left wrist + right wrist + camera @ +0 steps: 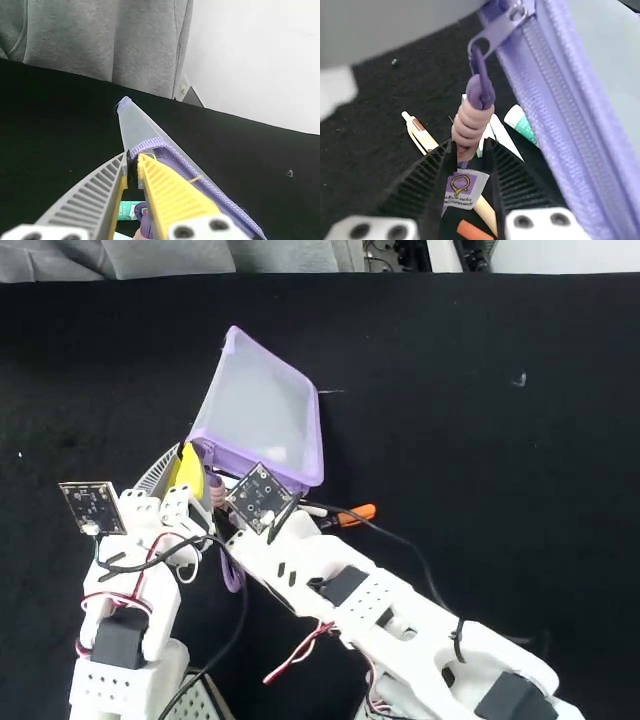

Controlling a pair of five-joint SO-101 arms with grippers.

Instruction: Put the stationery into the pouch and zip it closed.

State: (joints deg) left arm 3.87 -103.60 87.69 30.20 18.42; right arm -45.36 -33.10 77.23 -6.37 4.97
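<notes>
Left pincer (132, 161) pinches the pouch (142, 132) rim, the pouch rising ahead of its tips off the table (50, 115); right pincer (468, 146) clamps the zip pull (470, 120), pens (417, 131) lying just beyond, their ends hidden under its fingers

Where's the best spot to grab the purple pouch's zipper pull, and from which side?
Grip the ribbed pink charm hanging from the zipper pull, coming from its free end, one finger each side. It's thicker than the flat pull, and the ridges should resist slipping. The right gripper holds it so.
</notes>
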